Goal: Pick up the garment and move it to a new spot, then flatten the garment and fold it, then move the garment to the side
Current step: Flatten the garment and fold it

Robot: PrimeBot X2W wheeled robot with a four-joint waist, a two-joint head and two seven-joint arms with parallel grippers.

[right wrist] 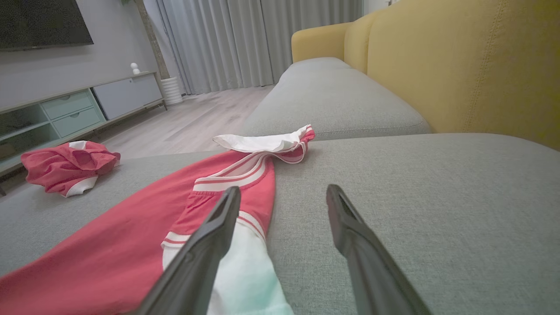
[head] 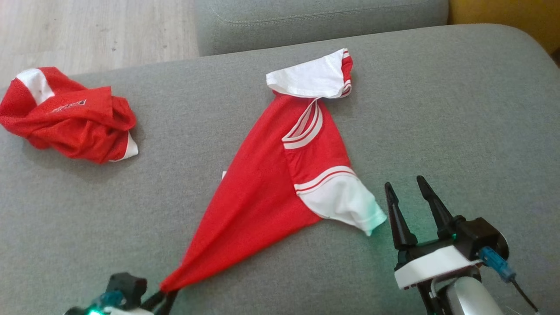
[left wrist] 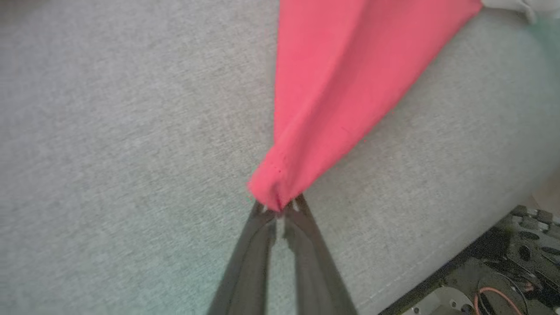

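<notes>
Shirt [head: 271, 183] stretches away from the sofa's [head: 459, 109] near edge, corner pinched in the left gripper [head: 165, 295]; the right gripper [head: 404, 182], jaws apart, sits beside its white sleeve [head: 345, 203].

The right gripper [right wrist: 283, 190] is held with fingers spread above the grey sofa seat [right wrist: 415, 197] — one finger is seen across the red-and-white jersey [right wrist: 109, 245].

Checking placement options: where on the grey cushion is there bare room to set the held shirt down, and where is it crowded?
Widest bare patch: the grey cushion right of the red shirt, up to the yellow backrest. A narrower strip lies between the shirt and the crumpled garment. Crowded: far left and middle.
</notes>
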